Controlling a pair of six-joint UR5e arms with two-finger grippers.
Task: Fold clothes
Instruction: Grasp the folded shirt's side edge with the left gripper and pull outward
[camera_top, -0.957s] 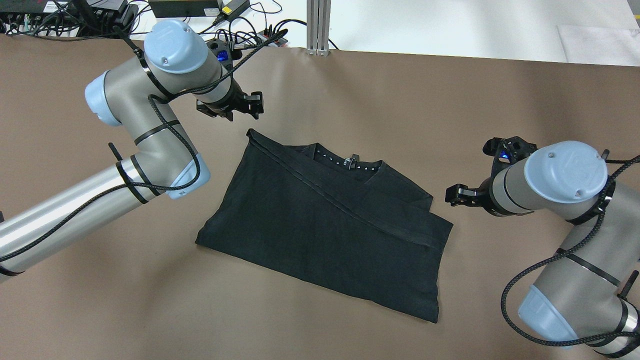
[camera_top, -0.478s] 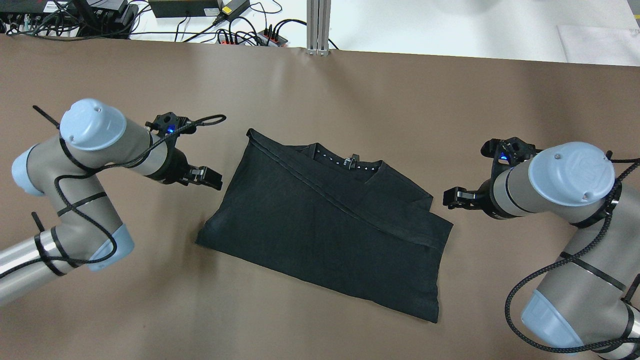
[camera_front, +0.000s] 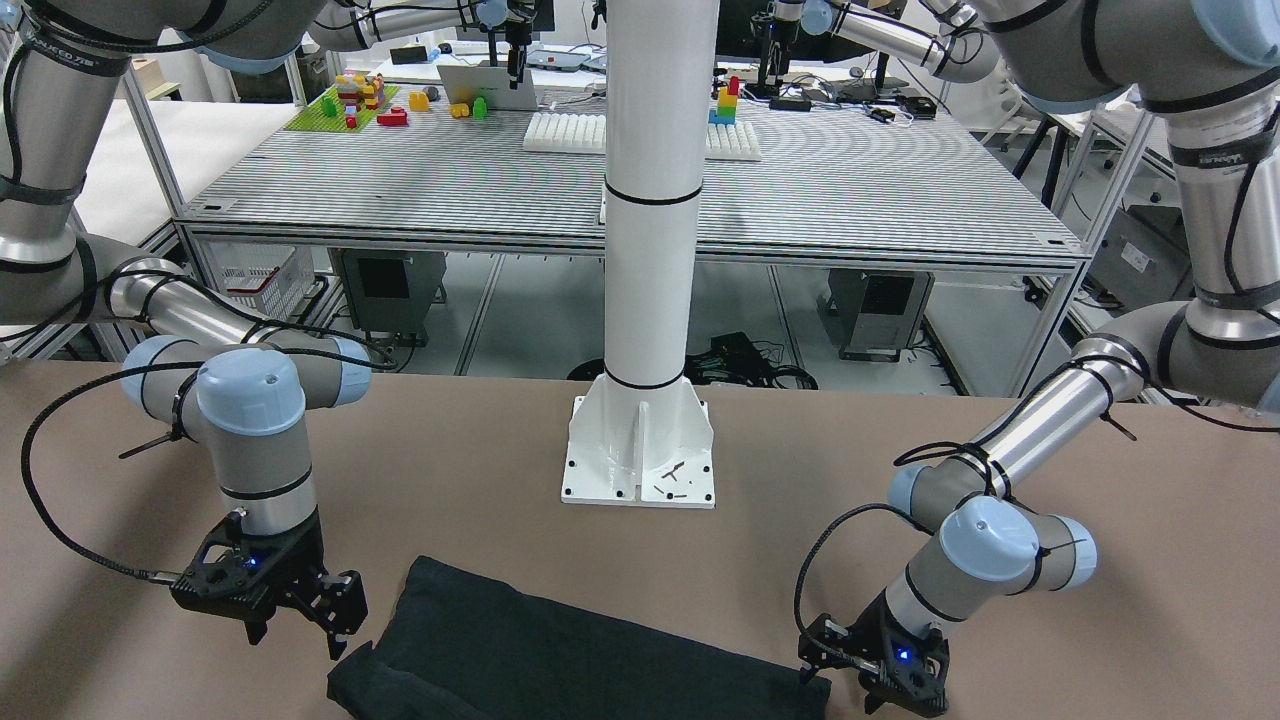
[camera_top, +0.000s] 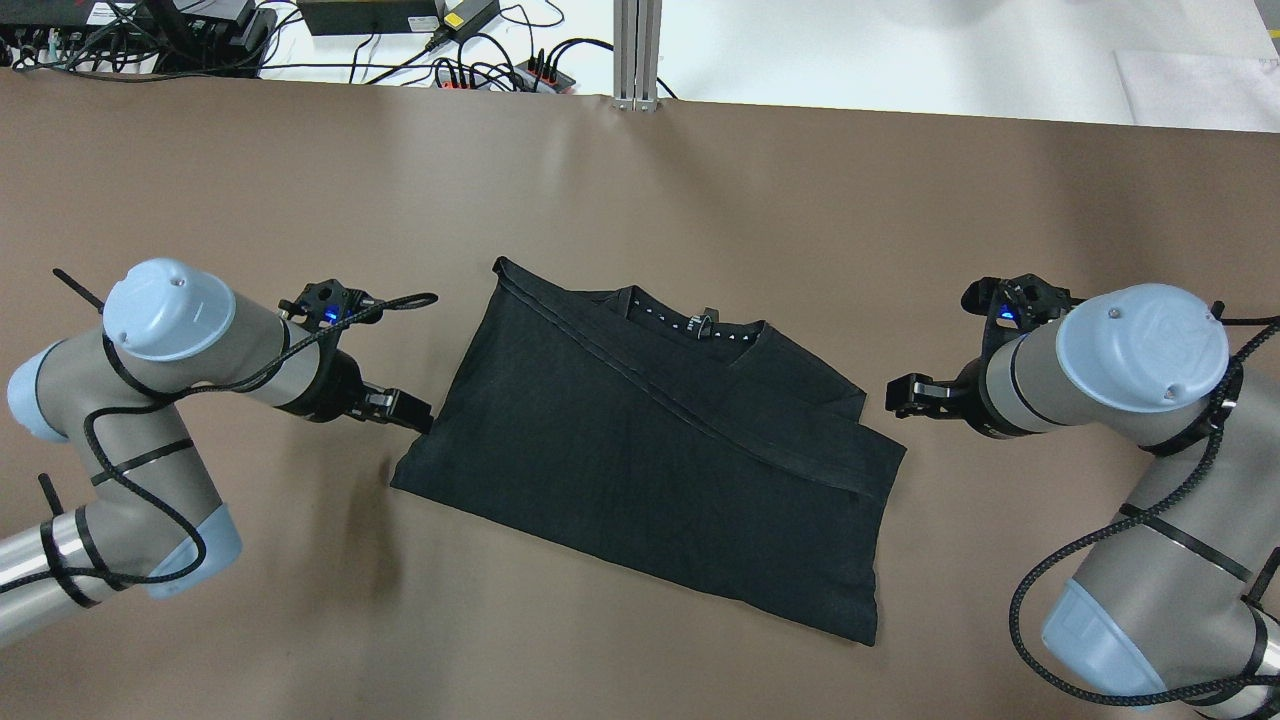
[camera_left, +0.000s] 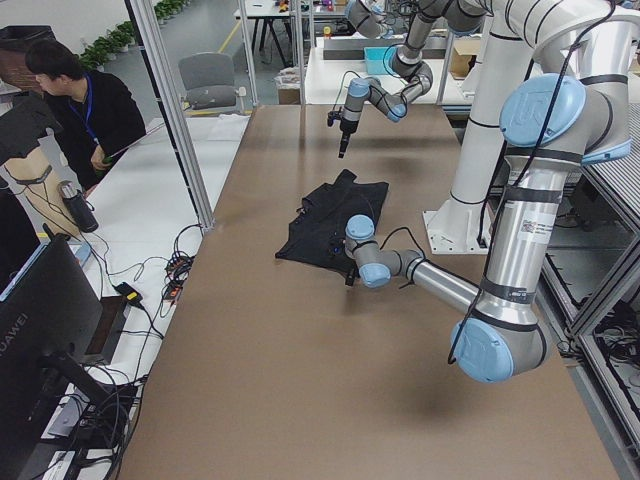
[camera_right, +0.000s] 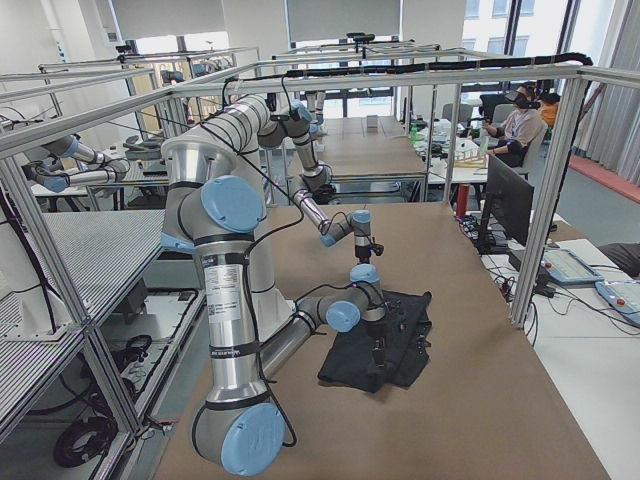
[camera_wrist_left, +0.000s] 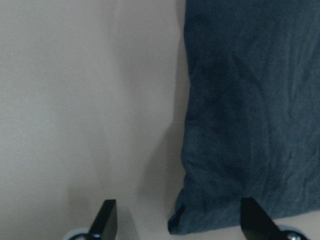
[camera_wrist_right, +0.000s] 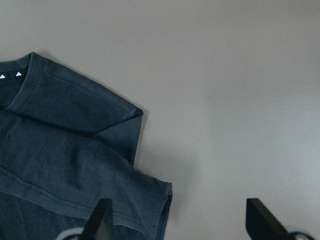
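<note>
Currently clothes (camera_top: 640, 450) lie half-folded on table (camera_top: 700, 180); my left gripper (camera_top: 412, 412) wide at their left edge, right gripper (camera_top: 903, 395) wide, just off the right. Risk: I pinch top layer only, & fold slips apart.

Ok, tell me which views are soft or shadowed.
Left wrist view: soft, the cloth bluish, a dim shadow along its edge. Right wrist view: sharper, hem stitching readable. Overhead view: even light, soft shadows only.
</note>
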